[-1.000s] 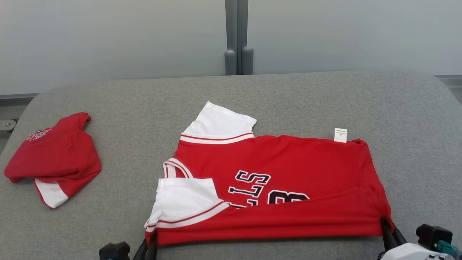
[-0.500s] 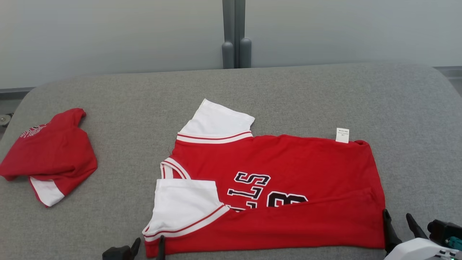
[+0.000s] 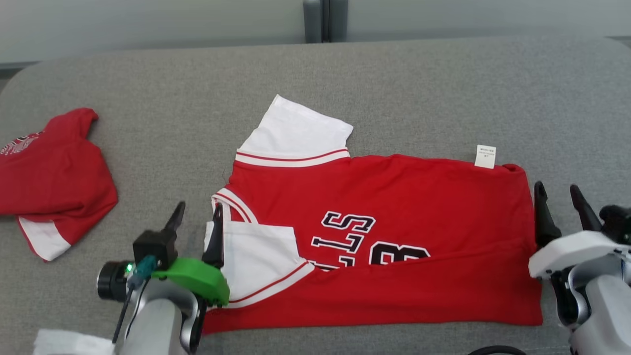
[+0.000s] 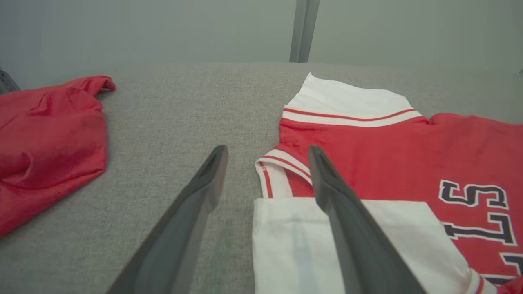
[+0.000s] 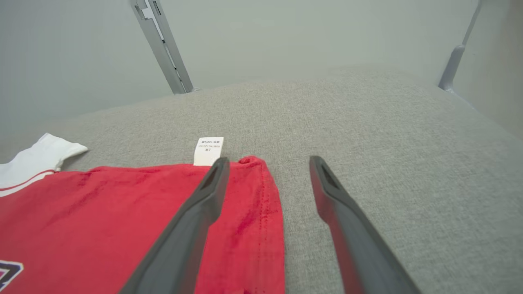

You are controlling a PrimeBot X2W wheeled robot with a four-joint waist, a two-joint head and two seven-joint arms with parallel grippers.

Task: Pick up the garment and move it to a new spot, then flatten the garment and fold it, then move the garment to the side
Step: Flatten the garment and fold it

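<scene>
Jersey [image 3: 419,197], red-and-white soft cloth, likely limp and light (pinch its corners); left gripper [image 3: 198,209], right gripper [image 3: 557,190]: fingers [image 3: 541,212] wide, empty.

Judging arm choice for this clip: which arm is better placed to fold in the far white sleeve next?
Left, probably. The left gripper stands open at the collar, nearest the far white sleeve. The right gripper stands open at the hem end of the garment, by the label.

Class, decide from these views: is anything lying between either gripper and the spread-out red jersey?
Nothing visible does. The left gripper and right gripper each straddle an edge of the jersey, jaws open.
</scene>
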